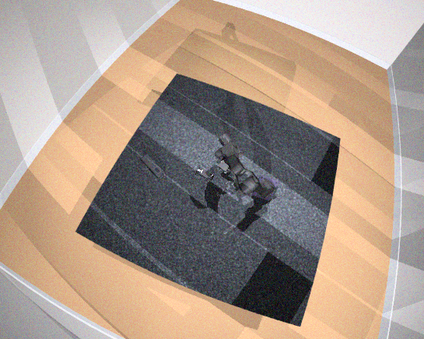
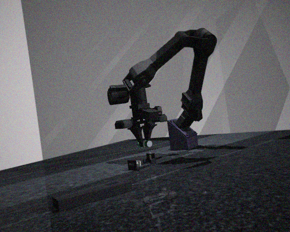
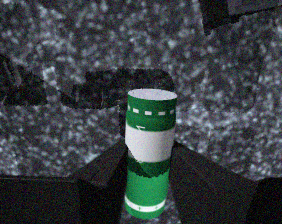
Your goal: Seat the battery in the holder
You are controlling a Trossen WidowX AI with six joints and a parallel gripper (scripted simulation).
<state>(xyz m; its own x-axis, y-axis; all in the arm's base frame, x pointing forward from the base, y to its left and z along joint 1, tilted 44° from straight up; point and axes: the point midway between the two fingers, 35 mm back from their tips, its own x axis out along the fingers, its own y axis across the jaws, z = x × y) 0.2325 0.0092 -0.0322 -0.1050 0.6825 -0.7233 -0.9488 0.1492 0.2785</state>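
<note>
Evidently, the battery (image 2: 149,143) (image 3: 151,150) is held off the surface by the gripper (image 1: 222,169) (image 2: 145,145) (image 3: 147,148) — its fingers are partly closed and stopped against the casing. In the exterior view, the holder (image 1: 206,174) (image 2: 134,165) is seen below the battery, its nearer end block toward seven o'clock and the other nearer six. In the wrist view, the battery's long axis runs roughly from twelve to six o'clock, a plain pale end face at twelve. That axis likely has to be matched to the line between the end blocks before any lowering; only one arm is available.

The battery's opposite end face is turned away in the wrist view, and the battery cannot be made out from the top. Spring and lip cannot be told apart in the gloom — so the correct end-for-end orientation remains unconfirmed.
</note>
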